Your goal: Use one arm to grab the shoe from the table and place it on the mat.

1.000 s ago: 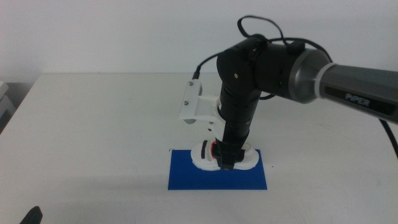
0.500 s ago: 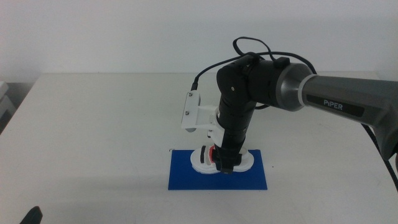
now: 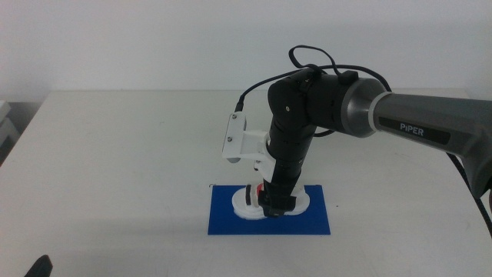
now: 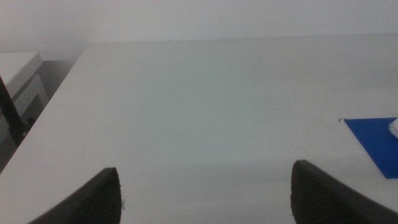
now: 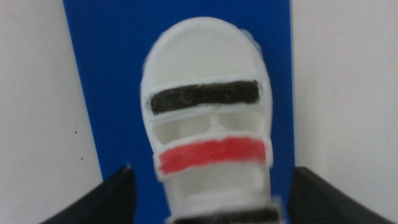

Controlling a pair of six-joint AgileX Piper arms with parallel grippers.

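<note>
A plain white wall (image 3: 154,42) stood behind. Pale furniture (image 3: 6,127) sat at far left. Lighting was even, diffuse.

Bright, even overhead light leaves only faint soft shadows on the table (image 3: 115,169), while both wrist views look soft, the shoe (image 5: 208,134) slightly blurred.

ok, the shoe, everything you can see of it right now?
The shoe is a small white sandal with a thick white sole, looking like moulded plastic or foam, with a black strap toward one rounded end, a red strap behind it and open gaps between. It lies sole-down, flat on the blue mat, long axis along the mat's length. The right gripper is directly over its middle, its jaws apart on either side; whether they touch it is unclear.
</note>
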